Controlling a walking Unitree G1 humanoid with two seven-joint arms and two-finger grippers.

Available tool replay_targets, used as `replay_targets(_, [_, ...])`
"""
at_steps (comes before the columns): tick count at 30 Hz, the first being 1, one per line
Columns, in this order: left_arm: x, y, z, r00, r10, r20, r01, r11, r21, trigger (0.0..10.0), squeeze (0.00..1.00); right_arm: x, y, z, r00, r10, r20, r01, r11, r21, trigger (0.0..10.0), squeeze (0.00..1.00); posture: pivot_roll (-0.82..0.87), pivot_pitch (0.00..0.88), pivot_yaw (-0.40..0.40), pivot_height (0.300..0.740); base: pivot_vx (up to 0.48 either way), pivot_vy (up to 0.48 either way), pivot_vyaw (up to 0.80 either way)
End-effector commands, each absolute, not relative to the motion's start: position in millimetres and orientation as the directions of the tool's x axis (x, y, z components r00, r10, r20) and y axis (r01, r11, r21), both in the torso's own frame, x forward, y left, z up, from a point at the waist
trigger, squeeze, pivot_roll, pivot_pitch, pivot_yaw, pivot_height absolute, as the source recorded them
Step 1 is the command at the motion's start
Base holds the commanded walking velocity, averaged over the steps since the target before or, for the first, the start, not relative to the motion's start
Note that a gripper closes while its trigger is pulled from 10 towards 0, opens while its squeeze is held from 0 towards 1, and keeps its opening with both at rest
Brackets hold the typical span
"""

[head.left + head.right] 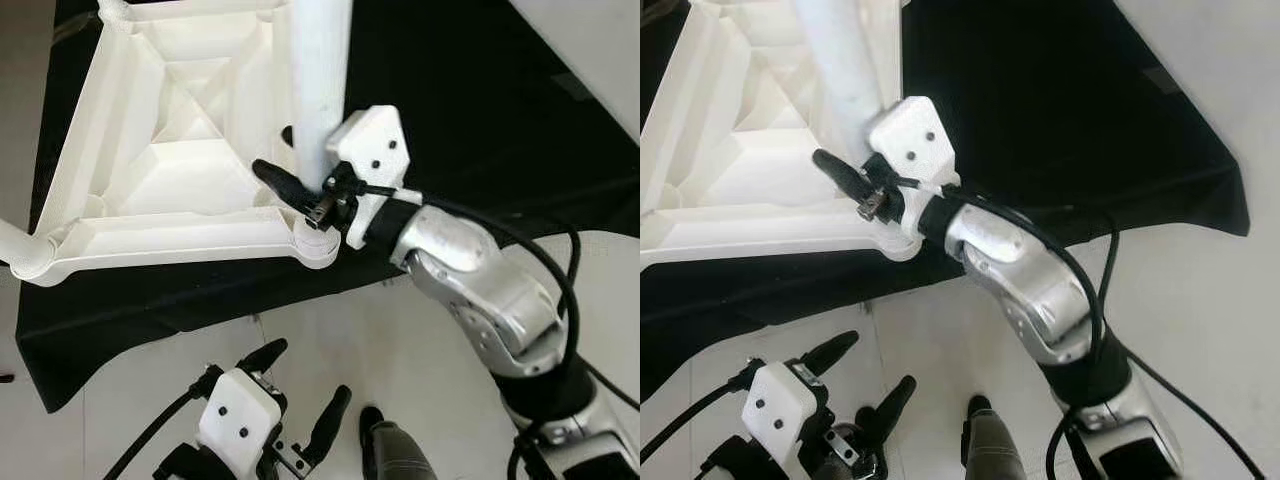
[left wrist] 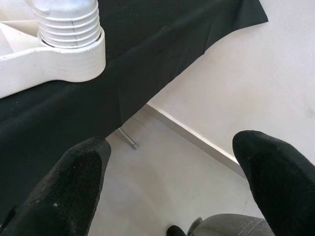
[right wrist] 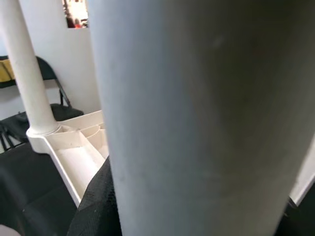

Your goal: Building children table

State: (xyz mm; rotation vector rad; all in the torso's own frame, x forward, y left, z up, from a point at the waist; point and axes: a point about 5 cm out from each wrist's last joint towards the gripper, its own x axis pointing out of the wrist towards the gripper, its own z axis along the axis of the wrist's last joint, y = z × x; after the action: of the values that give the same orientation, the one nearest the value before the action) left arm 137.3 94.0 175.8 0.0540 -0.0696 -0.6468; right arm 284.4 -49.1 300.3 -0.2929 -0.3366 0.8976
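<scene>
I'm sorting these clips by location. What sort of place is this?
Probably an indoor room set up as a work area, not clearly a home. A black cloth covers a raised surface holding the upturned white tabletop, the floor is pale and smooth, and a folding chair stands against a white wall.

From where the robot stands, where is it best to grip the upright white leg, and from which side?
Grip the white leg low on its smooth round shaft, just above the threaded corner socket, coming sideways from the robot's side, as the right gripper does.

White tabletop (image 1: 170, 150) lies upside down (ribbed underside up), a white leg (image 1: 318, 80) upright at its corner.
</scene>
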Motion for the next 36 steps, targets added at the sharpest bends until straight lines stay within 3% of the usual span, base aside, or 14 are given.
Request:
replay_targets(1, [135, 93, 173, 0.794, -0.606, 0.034, 0.604, 0.795, 0.055, 10.0, 0.00, 296, -46, 255, 0.577, 0.813, -0.076, -0.798, 0.541, -0.267, 10.0, 0.00, -0.02, 0.409, 0.021, 0.740, 0.000, 0.000, 0.00])
replay_targets(6, [135, 93, 173, 0.795, -0.605, 0.036, 0.603, 0.796, 0.055, 10.0, 0.00, 302, -47, 253, 0.573, 0.812, -0.106, -0.809, 0.540, -0.232, 10.0, 0.00, -0.02, 0.410, 0.021, 0.740, 0.000, 0.000, 0.00])
replay_targets(11, [135, 93, 173, 0.797, -0.603, 0.037, 0.601, 0.797, 0.055, 10.0, 0.00, 310, -50, 247, 0.633, 0.763, -0.131, -0.771, 0.606, -0.195, 10.0, 0.00, -0.02, 0.412, 0.016, 0.740, 0.000, 0.000, 0.00])
replay_targets(12, [135, 93, 173, 0.797, -0.602, 0.037, 0.600, 0.798, 0.055, 10.0, 0.00, 316, -55, 245, 0.716, 0.690, -0.108, -0.698, 0.702, -0.141, 10.0, 0.00, -0.02, 0.414, 0.017, 0.740, 0.000, 0.000, 0.00])
replay_targets(13, [135, 93, 173, 0.797, -0.602, 0.037, 0.600, 0.798, 0.055, 10.0, 0.00, 316, -55, 245, 0.716, 0.690, -0.108, -0.698, 0.702, -0.141, 10.0, 0.00, -0.02, 0.414, 0.017, 0.740, 0.000, 0.000, 0.00])
replay_targets(15, [135, 94, 174, 0.799, -0.600, 0.038, 0.598, 0.799, 0.056, 10.0, 0.00, 319, -62, 236, 0.817, 0.570, -0.084, -0.576, 0.811, -0.102, 10.0, 0.00, -0.01, 0.415, 0.017, 0.740, 0.000, 0.000, 0.00])
replay_targets(17, [135, 94, 174, 0.799, -0.600, 0.038, 0.598, 0.800, 0.057, 10.0, 0.00, 319, -63, 233, 0.841, 0.537, -0.074, -0.542, 0.833, -0.111, 10.0, 0.00, -0.01, 0.415, 0.017, 0.740, 0.000, 0.000, 0.00])
replay_targets(23, [142, 105, 180, 0.858, -0.510, 0.060, 0.508, 0.860, 0.046, 10.0, 0.00, 302, -54, 216, 0.849, 0.524, -0.071, -0.528, 0.840, -0.123, 10.0, 0.00, 0.00, 0.415, 0.019, 0.740, 0.000, 0.000, 0.00])
replay_targets(26, [164, 132, 197, 0.919, -0.373, 0.131, 0.351, 0.922, 0.163, 10.0, 0.00, 304, -52, 215, 0.846, 0.529, -0.066, -0.533, 0.834, -0.145, 10.0, 0.00, 0.01, 0.404, 0.019, 0.740, 0.000, 0.000, 0.00])
replay_targets(29, [169, 140, 202, 0.929, -0.337, 0.154, 0.308, 0.933, 0.184, 10.0, 0.00, 304, -51, 216, 0.844, 0.532, -0.067, -0.536, 0.831, -0.151, 10.0, 0.00, 0.01, 0.403, 0.019, 0.740, 0.000, 0.000, 0.00])
replay_targets(31, [185, 162, 226, 0.931, -0.276, 0.240, 0.230, 0.952, 0.204, 10.0, 0.00, 307, -49, 217, 0.839, 0.540, -0.067, -0.543, 0.822, -0.172, 10.0, 0.00, 0.01, 0.391, 0.017, 0.740, 0.000, 0.000, 0.00])
replay_targets(36, [194, 172, 244, 0.915, -0.273, 0.297, 0.214, 0.953, 0.214, 10.0, 0.00, 310, -49, 218, 0.837, 0.543, -0.069, -0.546, 0.818, -0.183, 10.0, 0.00, 0.01, 0.384, 0.016, 0.740, 0.000, 0.000, 0.00])
